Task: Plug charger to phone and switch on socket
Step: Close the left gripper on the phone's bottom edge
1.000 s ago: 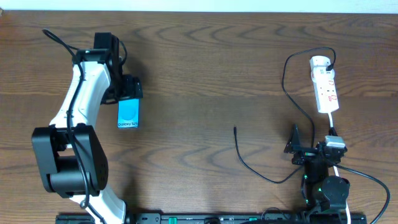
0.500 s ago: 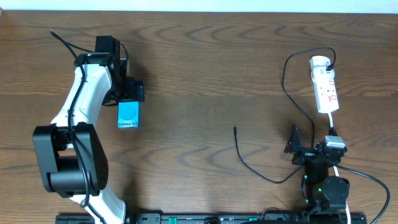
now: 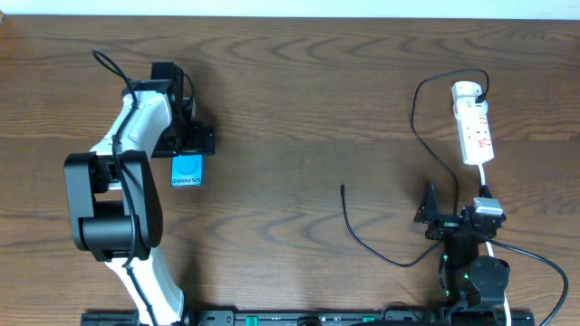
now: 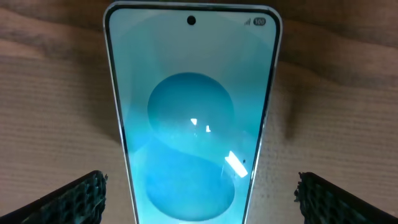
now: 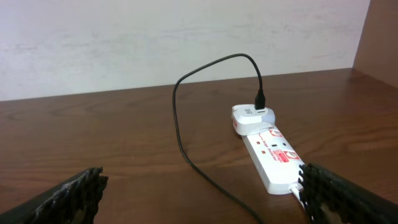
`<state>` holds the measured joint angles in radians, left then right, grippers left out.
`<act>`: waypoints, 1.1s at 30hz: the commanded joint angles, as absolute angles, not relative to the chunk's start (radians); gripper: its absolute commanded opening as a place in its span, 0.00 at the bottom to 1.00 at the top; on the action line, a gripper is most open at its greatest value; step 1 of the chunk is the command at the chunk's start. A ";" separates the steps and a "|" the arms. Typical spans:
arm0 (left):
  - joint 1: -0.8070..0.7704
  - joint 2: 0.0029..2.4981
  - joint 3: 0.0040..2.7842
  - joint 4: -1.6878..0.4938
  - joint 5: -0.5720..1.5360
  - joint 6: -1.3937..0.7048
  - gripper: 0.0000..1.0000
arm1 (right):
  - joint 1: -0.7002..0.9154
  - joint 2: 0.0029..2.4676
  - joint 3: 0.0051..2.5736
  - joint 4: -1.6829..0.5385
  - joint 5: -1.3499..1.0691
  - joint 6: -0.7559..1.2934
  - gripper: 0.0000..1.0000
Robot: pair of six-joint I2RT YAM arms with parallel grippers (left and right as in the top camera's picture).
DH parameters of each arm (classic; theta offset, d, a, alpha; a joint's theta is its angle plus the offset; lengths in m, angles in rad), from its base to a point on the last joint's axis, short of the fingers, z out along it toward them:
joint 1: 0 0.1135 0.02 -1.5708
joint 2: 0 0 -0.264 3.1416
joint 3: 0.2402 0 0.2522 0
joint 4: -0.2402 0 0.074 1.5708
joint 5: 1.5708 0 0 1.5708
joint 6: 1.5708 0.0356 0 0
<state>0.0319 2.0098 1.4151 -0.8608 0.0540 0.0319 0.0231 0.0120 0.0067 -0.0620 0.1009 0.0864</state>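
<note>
Your left gripper spread wide astride the phone, your right gripper spread, empty, facing the socket, charger plugged in

A dark brown wooden table with wavy grain fills the scene. Ahead of the right claw, the tabletop ends at a pale, whitish wall with a faintly mottled surface. At that claw's far right stands a brown side panel. Soft, even light leaves a dull sheen on the wood.
</note>
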 commanded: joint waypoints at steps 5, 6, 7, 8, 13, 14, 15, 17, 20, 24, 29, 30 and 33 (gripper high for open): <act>0.036 2.020 1.411 -0.823 0.052 0.049 0.98 | 0.030 0.006 0.006 -0.065 0.098 0.073 0.99; 0.036 2.020 1.411 -0.818 0.047 0.048 0.98 | 0.030 0.006 0.006 -0.065 0.098 0.073 0.99; 0.036 2.020 1.411 -0.812 0.040 0.048 0.98 | 0.030 0.006 0.006 -0.065 0.098 0.073 0.99; 0.036 2.020 1.411 -0.809 0.036 0.049 0.98 | 0.030 0.006 0.006 -0.065 0.098 0.073 0.99; 0.036 2.020 1.411 -0.797 0.033 0.048 0.98 | 0.030 0.006 0.006 -0.065 0.098 0.073 0.99; 0.036 2.020 1.411 -0.797 0.033 0.049 0.98 | 0.030 0.006 0.006 -0.065 0.098 0.073 0.99; 0.036 2.020 1.411 -0.797 0.033 0.049 0.98 | 0.030 0.006 0.006 -0.065 0.098 0.073 0.99; 0.037 2.020 1.411 -0.794 0.033 0.049 0.98 | 0.030 0.006 0.006 -0.065 0.098 0.073 0.99; 0.037 2.020 1.411 -0.794 0.033 0.048 0.98 | 0.030 0.006 0.006 -0.065 0.098 0.073 0.99; 0.037 2.020 1.411 -0.794 0.033 0.048 0.98 | 0.030 0.006 0.006 -0.065 0.098 0.073 0.99; 0.037 2.020 1.411 -0.794 0.033 0.049 0.98 | 0.030 0.006 0.006 -0.065 0.098 0.073 0.99; 0.037 2.020 1.411 -0.794 0.033 0.049 0.98 | 0.030 0.006 0.006 -0.065 0.098 0.073 0.99; 0.037 2.020 1.411 -0.794 0.033 0.049 0.98 | 0.030 0.006 0.006 -0.065 0.098 0.073 0.99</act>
